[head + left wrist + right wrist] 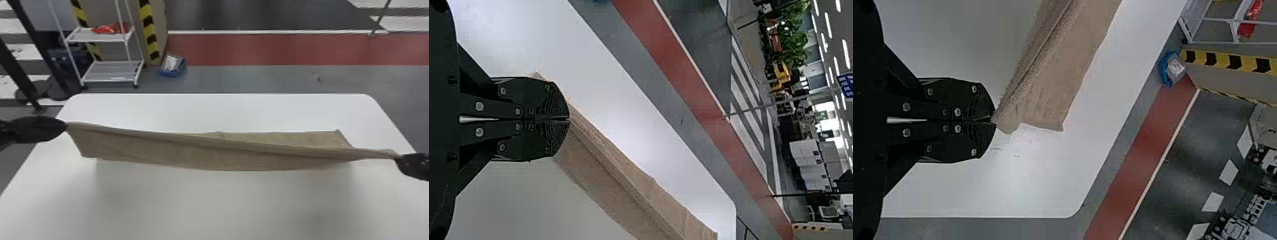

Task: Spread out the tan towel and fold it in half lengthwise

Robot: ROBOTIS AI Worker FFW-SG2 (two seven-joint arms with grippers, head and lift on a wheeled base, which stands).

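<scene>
White wheeled rack (110,72) stands beyond the table (217,207) and tan towel (191,153).

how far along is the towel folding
The tan towel looks stretched out wide. In hand: its edge, drawn between the left gripper and right gripper, both shut on it. Remaining, probably: laying it in half on the white table, where it isn't flat yet, and releasing.

We count one towel (204,156), one table (204,204), and two grippers: one left gripper (66,125) and one right gripper (397,157). We find two fingers (541,97) on each, making four. We also see one cart (108,81), two shelves (110,68), two striped bands (148,25), one red strip (271,49) and one blue object (172,73).
</scene>
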